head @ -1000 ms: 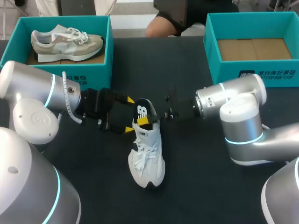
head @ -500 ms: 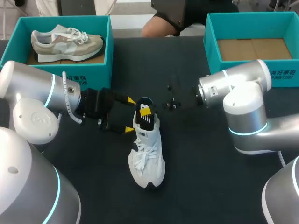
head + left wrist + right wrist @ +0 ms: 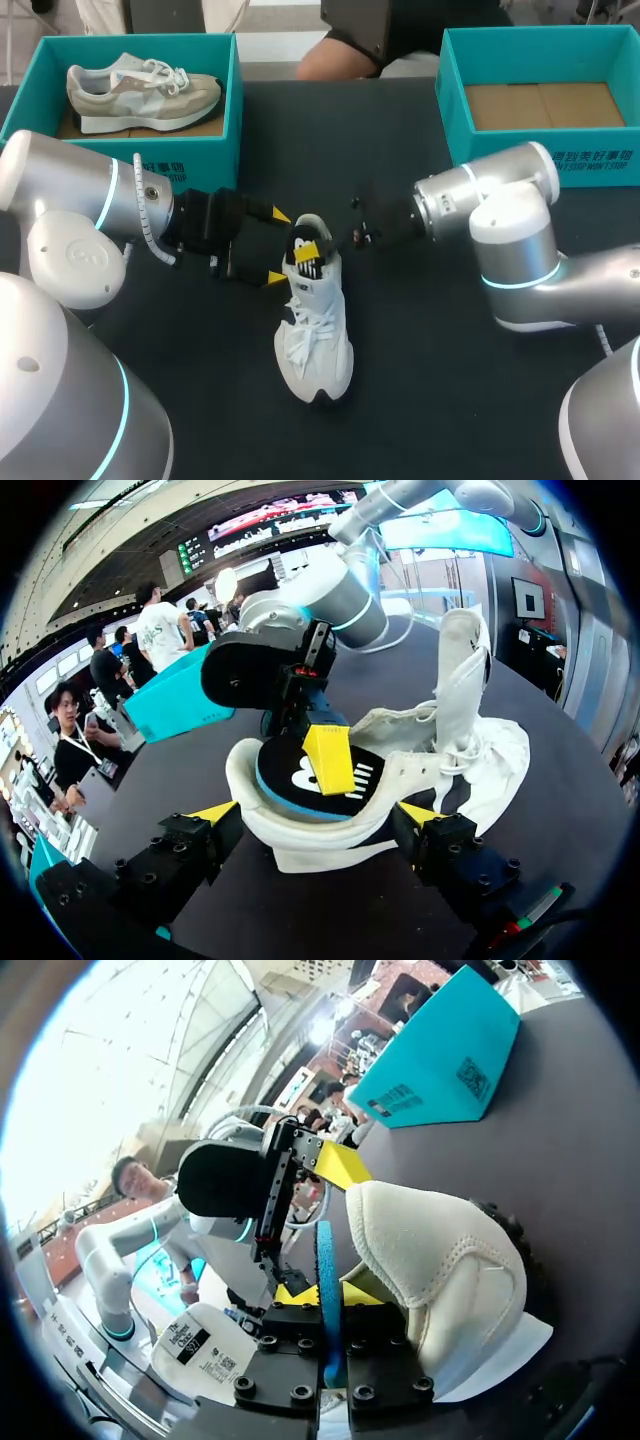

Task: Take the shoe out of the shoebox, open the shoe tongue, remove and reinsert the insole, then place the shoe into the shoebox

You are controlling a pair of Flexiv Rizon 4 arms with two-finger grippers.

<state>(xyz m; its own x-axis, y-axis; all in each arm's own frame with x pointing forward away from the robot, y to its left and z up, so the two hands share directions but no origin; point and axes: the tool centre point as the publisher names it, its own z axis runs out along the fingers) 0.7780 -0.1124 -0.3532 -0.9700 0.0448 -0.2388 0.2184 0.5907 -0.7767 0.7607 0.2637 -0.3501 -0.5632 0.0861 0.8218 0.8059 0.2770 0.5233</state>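
– White shoe on the dark desk, seen from above: where is it against the jaws?

– Its heel lies just ahead of the left jaws. They gape wide, with a yellow fingertip towards each side of the heel. The toe end lies off to one side of both jaws.

– And the insole?

– The black insole stands up out of the heel opening. The right jaws, on the right arm, meet it from the other side. Behind the left arm a teal shoebox holds a beige shoe. Behind the right arm a second shoebox shows its cardboard floor.

– From the left wrist?

– The shoe lies across, ahead of the wide left jaws. I cannot tell whether either tip touches it. The tongue stands upright. The insole sits tilted in the heel opening, blue along its edge. One yellow tip of the right jaws is pressed flat on its upper face.

– From the right wrist?

– The insole shows edge-on as a blue strip running straight out between the right jaws. They are narrow and clamp it from both faces. The padded heel is just beside them. A yellow tip of the left jaws shows ahead, past the heel.
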